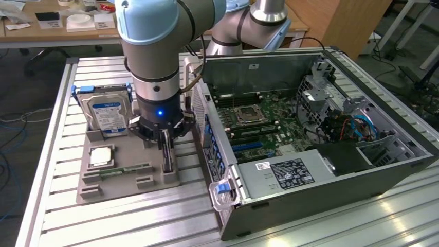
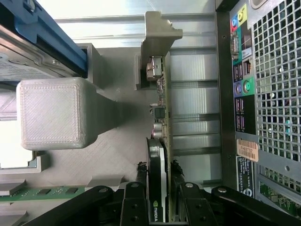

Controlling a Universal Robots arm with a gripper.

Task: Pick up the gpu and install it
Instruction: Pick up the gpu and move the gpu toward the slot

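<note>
- The tool point(image 1: 166, 146) point(image 2: 159, 165) reaches straight down from the arm over the right side of the grey fixture tray point(image 1: 130, 188) point(image 2: 117, 150), as the exterior view shows it.
- Its black fingers point(image 2: 134, 205) stand one on each side of the gpu point(image 1: 168, 160) point(image 2: 156, 155) and press against both faces, so the tool looks clamped on the card.
- The gpu stands on its long edge in a slot of the tray, along the tray's edge nearest the computer case point(image 1: 412, 128) point(image 2: 277, 94). Its lower edge appears to sit in the slot.
- In the wrist view the card is seen edge-on: a dark cooler face on one side, the green board on the other, and the silver bracket point(image 2: 160, 33) at the end away from the fingers.
- A hard drive point(image 1: 108, 114) point(image 2: 23, 66) with a blue label stands upright at the far end of the tray, well apart from the gpu.
- A processor chip point(image 1: 101, 156) and a green memory stick point(image 1: 123, 170) point(image 2: 42, 192) lie flat in the tray, to the exterior view's left of the gpu.
- A square grey printed post point(image 2: 51, 113) rises from the tray between the hard drive and the card.
- The case lies on its side with the cover off, just beside the tray, showing the motherboard point(image 1: 268, 123) and the power supply point(image 1: 288, 172).
- Tray and case both rest on the slotted metal table point(image 1: 89, 226).
</note>
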